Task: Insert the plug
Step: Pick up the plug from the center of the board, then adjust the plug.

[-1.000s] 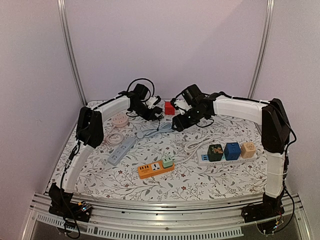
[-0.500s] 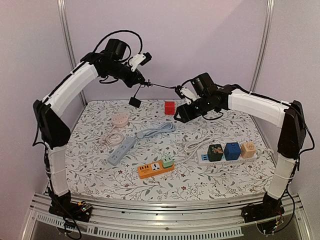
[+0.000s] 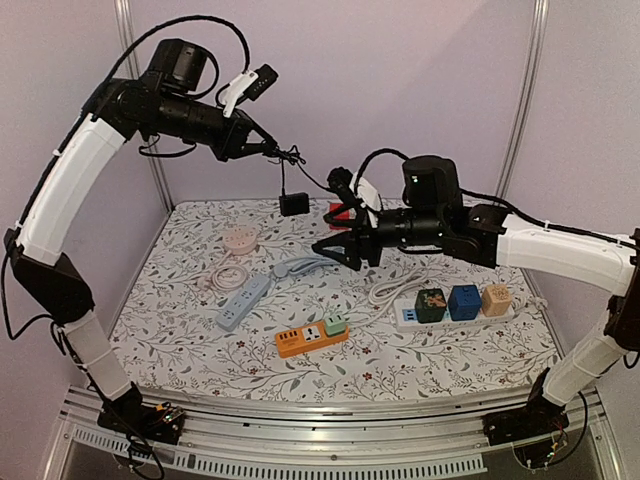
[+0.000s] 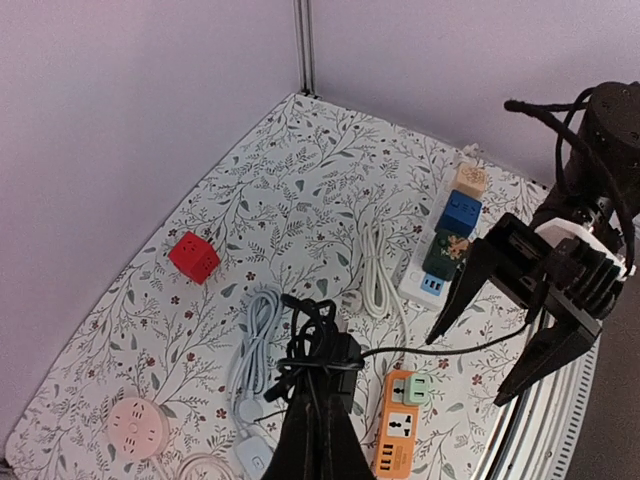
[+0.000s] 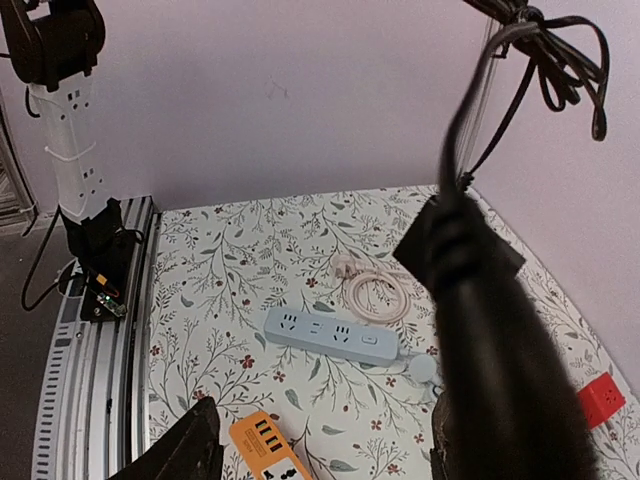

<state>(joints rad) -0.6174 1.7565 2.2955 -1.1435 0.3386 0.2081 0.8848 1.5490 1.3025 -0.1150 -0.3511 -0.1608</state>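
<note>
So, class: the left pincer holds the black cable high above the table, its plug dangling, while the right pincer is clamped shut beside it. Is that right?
Not quite: the right pincer is open, jaws spread wide, as the left wrist view shows. The left pincer does hold the black cable high above the table, plug dangling.

The top camera looks down from above the near edge, while both high wrist cameras overlook the same table (image 3: 450, 365) and orange power strip (image 3: 311, 338).
</note>
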